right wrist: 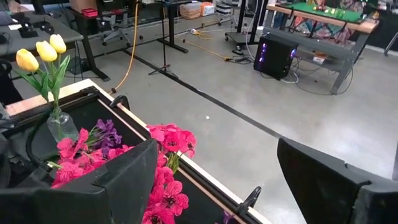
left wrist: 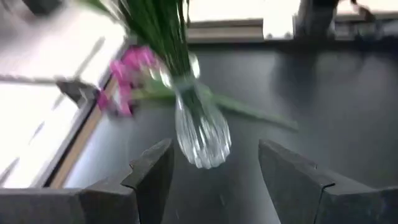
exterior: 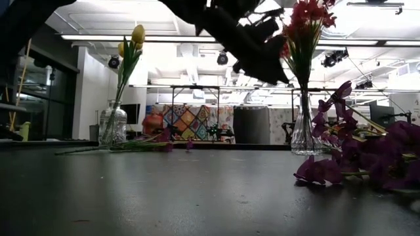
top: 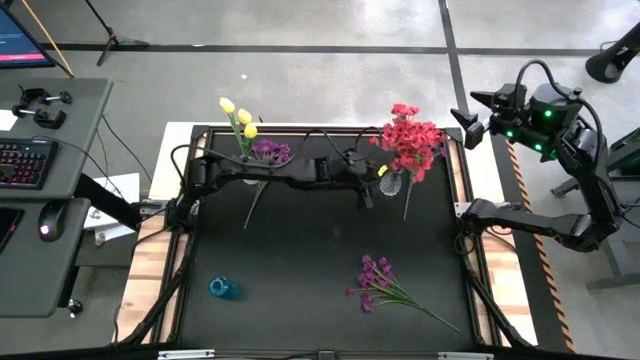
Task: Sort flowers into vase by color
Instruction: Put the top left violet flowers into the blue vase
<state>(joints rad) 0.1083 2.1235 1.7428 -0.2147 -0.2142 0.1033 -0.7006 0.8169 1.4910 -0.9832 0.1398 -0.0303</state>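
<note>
Low in the high view's centre-right, a loose purple bunch (top: 378, 281) lies on the table (top: 300, 300), unsorted. My left gripper (top: 366, 196) hangs at upper centre, fingers apart, empty, just beside the red flowers' vase (top: 391, 183). Upper left, the yellow tulips' vase (top: 246, 170) has a purple stem (top: 266, 160) lying beside it. My right gripper (right wrist: 211, 180), open, waits off the table's right edge. Next, I judge, I must reach down for purple.

Two dark, matte black jointed arms are seen. The right arm (top: 560, 225) is built of rounded segments, with looping black cables and green indicator lights at its wrist. Broad, angular black fingers (left wrist: 152, 177) are shown on the left gripper (left wrist: 214, 180).
</note>
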